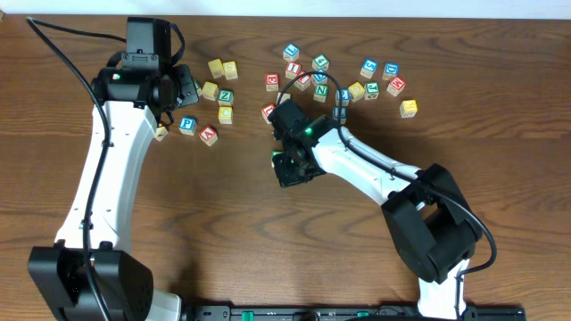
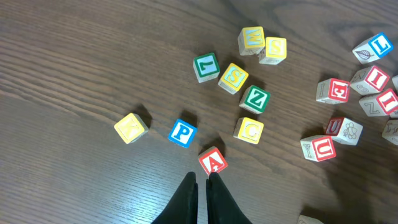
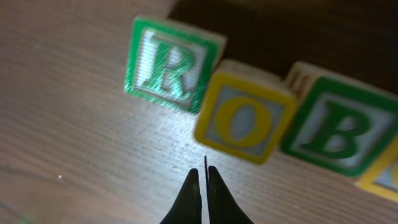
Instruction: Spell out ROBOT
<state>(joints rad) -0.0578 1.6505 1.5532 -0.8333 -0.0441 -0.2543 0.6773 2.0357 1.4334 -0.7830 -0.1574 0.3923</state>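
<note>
In the right wrist view a green R block [image 3: 171, 65], a yellow O block [image 3: 242, 118] and a green B block [image 3: 336, 134] lie side by side in a row. A yellow-edged block [image 3: 382, 174] is cut off at the right edge. My right gripper [image 3: 203, 174] is shut and empty, just in front of the O block. In the overhead view it [image 1: 290, 165] covers this row. My left gripper [image 2: 201, 179] is shut and empty, above the table just short of a red A block [image 2: 213, 160]. In the overhead view it [image 1: 185, 89] is at the upper left.
Loose letter blocks lie scattered: blue P [image 2: 183, 132], yellow G [image 2: 249, 130], green Z [image 2: 255, 98], yellow S [image 2: 234, 78], red U [image 2: 322, 148]. Several more blocks [image 1: 370, 80] lie at the back centre and right of the wooden table [image 1: 223, 232].
</note>
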